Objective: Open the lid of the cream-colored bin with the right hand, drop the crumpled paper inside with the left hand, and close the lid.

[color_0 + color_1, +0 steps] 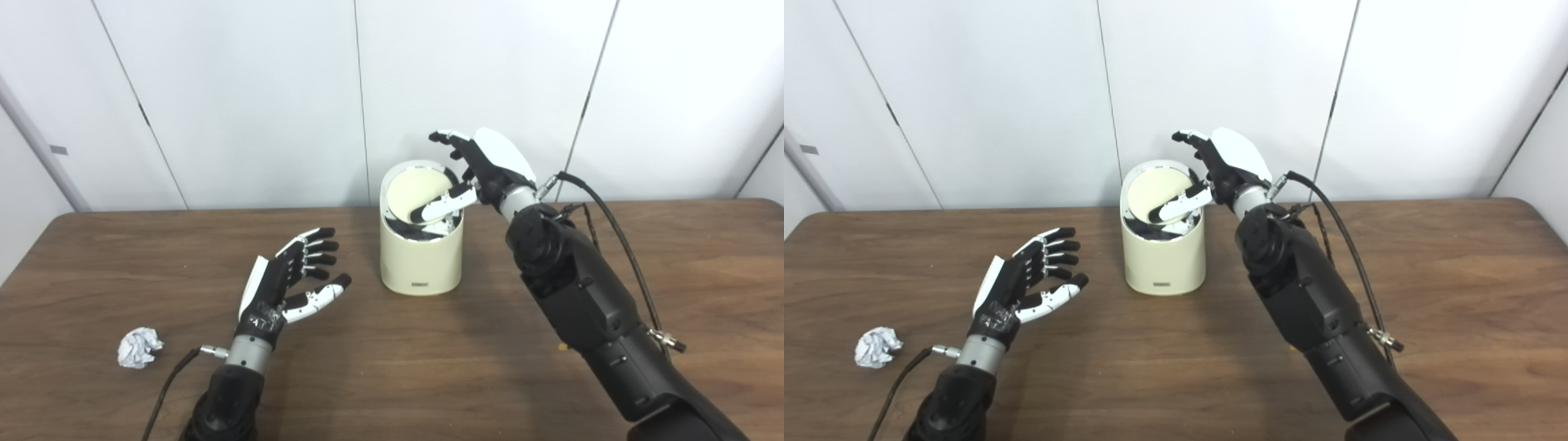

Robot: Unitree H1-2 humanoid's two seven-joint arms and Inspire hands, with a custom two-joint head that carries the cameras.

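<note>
The right hand (484, 168) sits spread over the cream bin (421, 257), thumb pressing its tilted lid (416, 193) open, gripping nothing. The left hand (288, 285) waits open and empty; the crumpled paper (139, 347) lies on the desk (392, 367) to its outer left. Next, I judge, the left hand must fetch it.

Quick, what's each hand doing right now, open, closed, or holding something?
Left hand: open, holding nothing.
Right hand: open, thumb pressing the bin's lid tilted; gripping nothing.

The right hand (484, 168) hides part of the bin (421, 257) rim.
</note>
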